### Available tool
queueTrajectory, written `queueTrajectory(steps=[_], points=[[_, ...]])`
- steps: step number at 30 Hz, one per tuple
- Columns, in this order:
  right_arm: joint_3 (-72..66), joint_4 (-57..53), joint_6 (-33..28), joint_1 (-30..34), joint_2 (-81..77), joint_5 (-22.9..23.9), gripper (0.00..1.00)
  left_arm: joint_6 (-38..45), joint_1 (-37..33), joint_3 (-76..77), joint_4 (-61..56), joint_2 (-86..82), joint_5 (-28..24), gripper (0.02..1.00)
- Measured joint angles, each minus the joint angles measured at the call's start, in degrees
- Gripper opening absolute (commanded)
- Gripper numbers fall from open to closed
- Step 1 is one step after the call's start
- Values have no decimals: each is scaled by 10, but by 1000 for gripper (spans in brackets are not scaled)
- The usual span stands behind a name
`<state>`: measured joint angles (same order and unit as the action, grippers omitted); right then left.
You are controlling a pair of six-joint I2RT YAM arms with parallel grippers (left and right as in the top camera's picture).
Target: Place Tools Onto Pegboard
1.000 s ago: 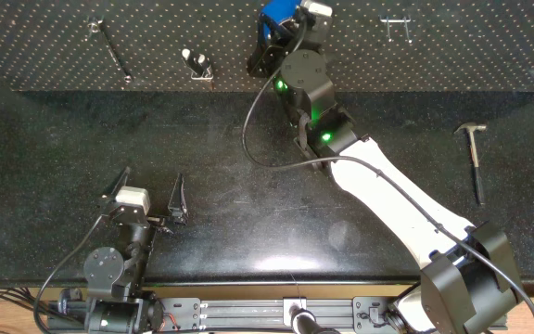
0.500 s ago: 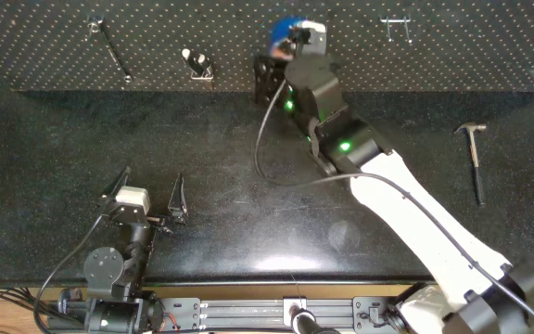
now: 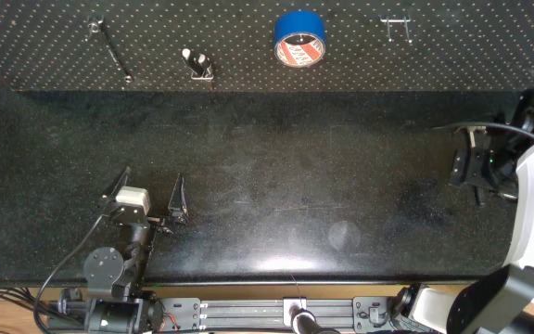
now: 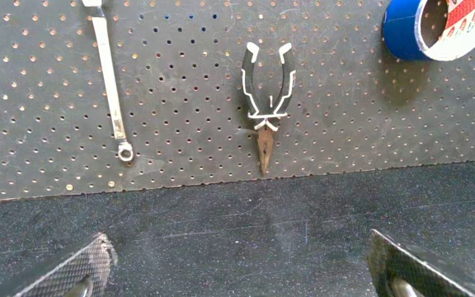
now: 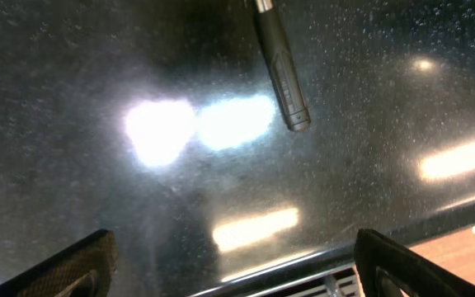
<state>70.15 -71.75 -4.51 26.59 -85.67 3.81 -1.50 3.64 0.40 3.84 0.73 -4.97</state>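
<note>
— Pegboard (image 3: pixel 452 56) stock?
— Wrench (image 4: pixel 110 82), pliers (image 4: pixel 266 99) and blue tape (image 3: pixel 299 39), all hanging.
— Hammer (image 5: pixel 280 70)?
— Flat on the worktop (image 3: pixel 295 167), at its right end, below my right claw (image 3: pixel 476 167).
— Claws?
— Right: fingers apart, empty, over the hammer's handle. Left claw (image 4: pixel 246 264): fingers apart, empty, facing the pliers.

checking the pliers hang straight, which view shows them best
The left wrist view: the pliers face the camera, handles up, tip down, on the pegboard. The top view catches them foreshortened. The right wrist view looks at the hammer handle.
</note>
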Motion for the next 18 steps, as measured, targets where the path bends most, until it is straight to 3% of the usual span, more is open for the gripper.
queueTrajectory(steps=[3, 5, 7, 10, 18], points=[[-11, 79, -96, 59, -60, -17, 976, 0, 0, 0, 0, 0, 0, 993], [-12, 102, -203, 57, -86, -23, 976, 0, 0, 0, 0, 0, 0, 993], [-13, 113, -255, 48, -94, -23, 974, 0, 0, 0, 0, 0, 0, 993], [-13, 125, -284, 45, -136, -24, 976, 0, 0, 0, 0, 0, 0, 993], [-15, 201, -266, 49, -188, -25, 976, 0, 0, 0, 0, 0, 0, 993]])
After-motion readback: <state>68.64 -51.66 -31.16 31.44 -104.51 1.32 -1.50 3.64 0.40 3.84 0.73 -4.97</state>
